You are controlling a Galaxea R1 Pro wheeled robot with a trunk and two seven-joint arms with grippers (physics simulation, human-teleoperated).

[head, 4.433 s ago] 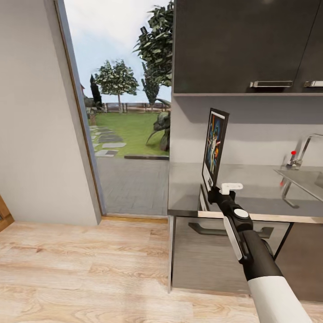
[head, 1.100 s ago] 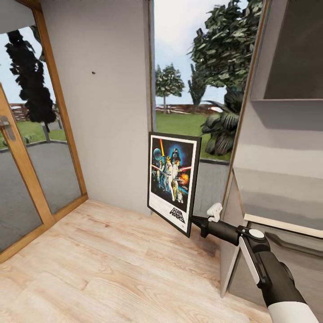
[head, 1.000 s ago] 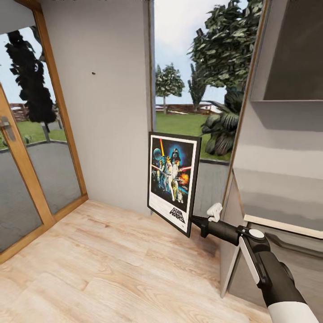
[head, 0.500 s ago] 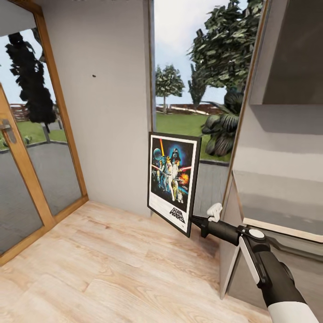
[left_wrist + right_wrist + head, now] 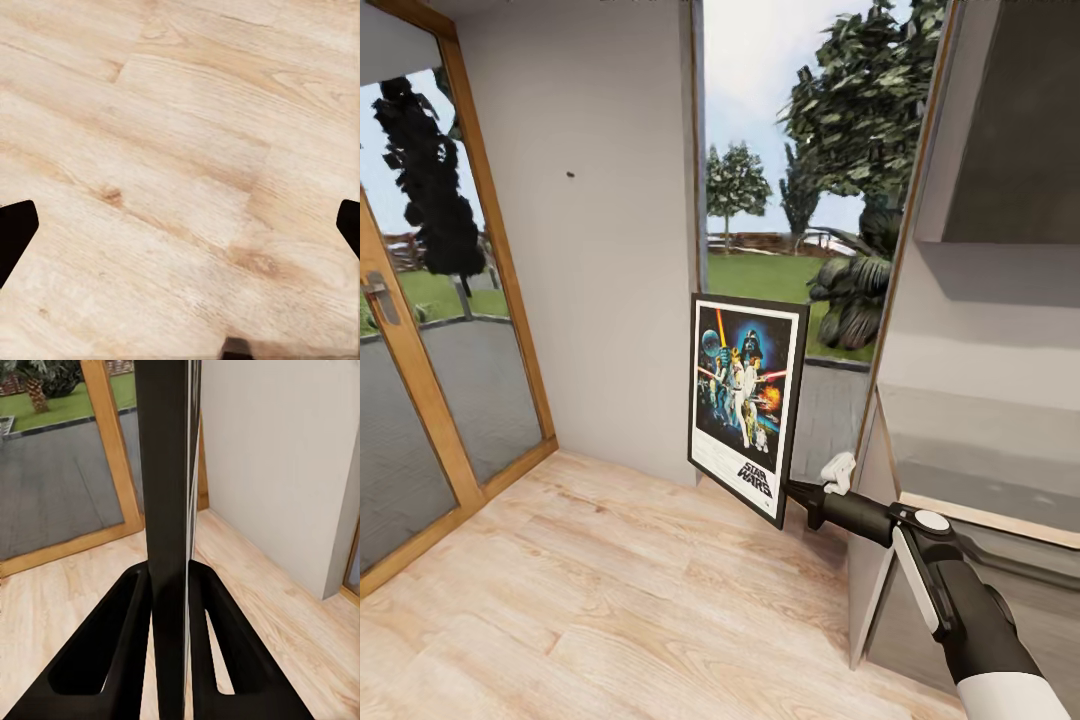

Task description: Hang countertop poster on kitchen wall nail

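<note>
The right end effector (image 5: 797, 497) is clamped on the lower right corner of the poster (image 5: 747, 401), holding it upright in the air above the wooden floor (image 5: 610, 590), clear of any surface. In the head view the poster faces the camera, its black frame and white border around the colourful figures, with the "STAR WARS" logo near its bottom edge. The right wrist view looks along the poster's thin dark edge (image 5: 169, 510), which stands pinched between the two black fingers (image 5: 120, 652), one pressed against each face. On the pale grey wall (image 5: 600, 250) to the left of the poster and well above it sits a tiny dark wall nail (image 5: 569, 175), well apart from the frame. Left of that wall is a glass door with a wooden frame (image 5: 420, 390); right of it a window opening shows lawn and trees (image 5: 800, 200). At the right of the head view part of the grey kitchen surface (image 5: 980, 440) runs below a dark upper cabinet (image 5: 1020, 120). The left end effector (image 5: 180, 217) points down at the floor planks, its two dark fingertips (image 5: 15, 232) at opposite sides of the wrist view, set wide apart with nothing between them
</note>
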